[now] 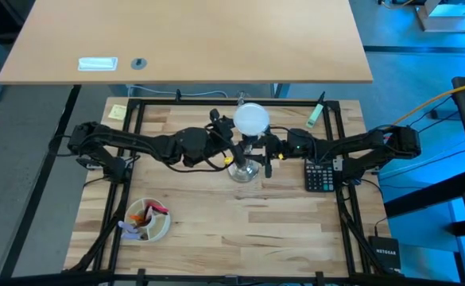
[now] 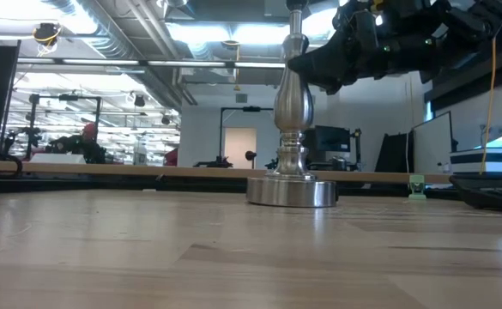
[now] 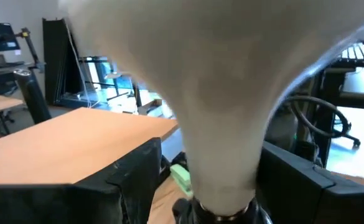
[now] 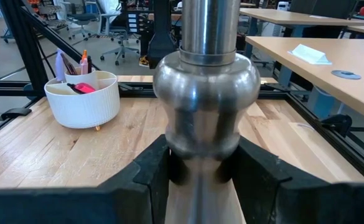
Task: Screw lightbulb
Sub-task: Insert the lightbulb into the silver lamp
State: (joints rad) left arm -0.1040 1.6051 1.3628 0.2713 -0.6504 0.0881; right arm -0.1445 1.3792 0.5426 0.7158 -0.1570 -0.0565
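Note:
The white frosted lightbulb point(image 1: 251, 119) stands upright with its narrow base in the black socket point(image 3: 222, 214) on top of the silvery stand point(image 1: 244, 169). The stand's round foot point(image 2: 291, 190) rests on the table. My left gripper point(image 3: 210, 186) comes from the table's left. It is open, with one finger on either side of the bulb's neck point(image 3: 222, 168), and a gap shows beside one finger. My right gripper point(image 4: 200, 180) comes from the table's right and is shut on the stand's stem. In the low view the bulb is out of view above the top edge. My right gripper pinches the stand's stem point(image 4: 200, 177) between its two fingers, just under the round bulge point(image 4: 206, 93). The fingers come in level from the table's right and lie across the stem. The stand is upright with its foot on the table.
A black calculator point(image 1: 321, 175) lies just right of the stand. A white bowl of small items point(image 1: 146, 221) sits at the near left. A green marker point(image 1: 315, 115) and a yellow note point(image 1: 118, 111) lie at the far edge. A light desk point(image 1: 184, 40) stands beyond the table.

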